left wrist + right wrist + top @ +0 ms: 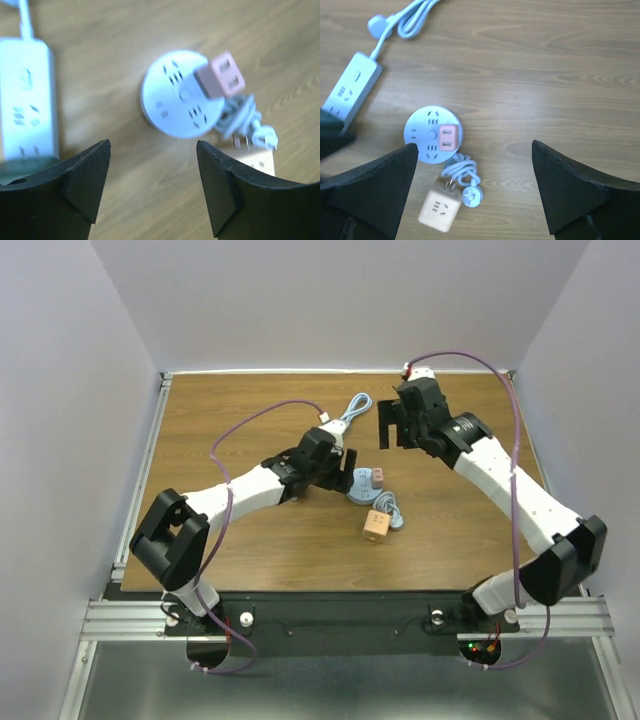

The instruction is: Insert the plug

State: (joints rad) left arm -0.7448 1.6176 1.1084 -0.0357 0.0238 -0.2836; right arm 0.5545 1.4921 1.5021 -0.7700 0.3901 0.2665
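Top view, left gripper (338,462): at mid-frame, low over the wooden table (230,430), jaws apart with nothing between them.
Top view, right gripper (393,427): upper right of centre, raised above the table, jaws wide and empty.
Top view, pink plug (379,477): just right of centre, sitting on the right edge of the round socket (358,486).
Top view, cube socket (376,526): below the round socket, apart from it.
Top view, power strip cable (356,407): looped, above centre.

Left wrist view, left gripper (152,172): both dark fingers (85,182) at the bottom of the frame, spread, holding nothing.
Left wrist view, pink plug (220,76): upper right of centre, standing on the face of the round socket (167,107).
Left wrist view, power strip (27,97): along the left edge, blurred.
Left wrist view, coiled cable (242,117): right of the round socket, touching its edge.

Right wrist view, right gripper (474,147): fingers (570,192) in the lower corners, far apart, gripping nothing.
Right wrist view, pink plug (448,137): left of centre, on the right half of the round socket (425,135).
Right wrist view, cube socket (437,210): bottom of the frame, left of centre, beside the coiled cable (462,172).
Right wrist view, power strip (351,89): slanting along the left edge.
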